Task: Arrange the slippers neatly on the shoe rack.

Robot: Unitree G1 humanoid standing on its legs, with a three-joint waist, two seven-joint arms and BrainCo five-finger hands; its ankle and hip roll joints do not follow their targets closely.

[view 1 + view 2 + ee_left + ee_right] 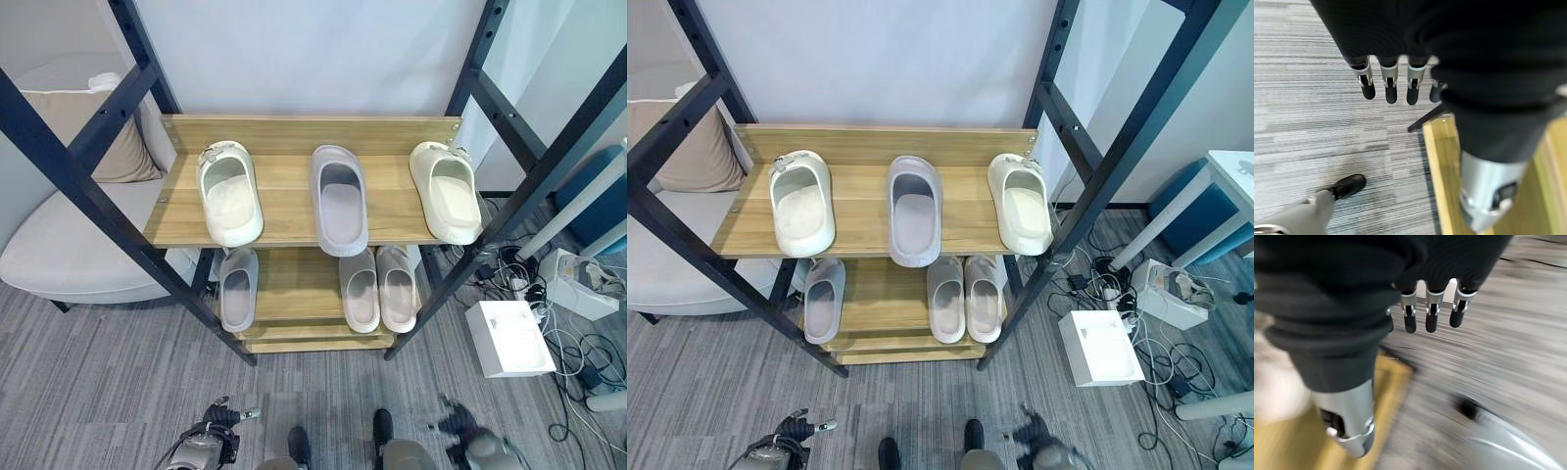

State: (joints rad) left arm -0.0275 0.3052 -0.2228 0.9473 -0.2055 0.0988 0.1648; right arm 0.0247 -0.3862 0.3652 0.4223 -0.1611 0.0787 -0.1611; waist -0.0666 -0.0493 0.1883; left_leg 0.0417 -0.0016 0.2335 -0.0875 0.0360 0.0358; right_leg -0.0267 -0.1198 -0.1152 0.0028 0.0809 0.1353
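Note:
The wooden shoe rack [294, 134] with a black frame stands in front of me. Its top shelf holds a cream slipper [229, 192] at the left, a grey slipper [339, 199] in the middle and a second cream slipper [446, 190] at the right, all toes forward. On the lower shelf lie a lone grey slipper [238, 288] and a side-by-side pale pair [360, 289] [397, 287]. My left hand [211, 436] and right hand [460, 426] hang low over the carpet, well short of the rack. Both are open and empty, fingers [1391, 83] [1432, 313] straight.
A light sofa [69, 250] with a beige cushion [69, 122] sits left of the rack. On the floor to the right are a white box [509, 338], tangled cables [578, 357] and a blue object [598, 201]. Grey carpet lies between me and the rack.

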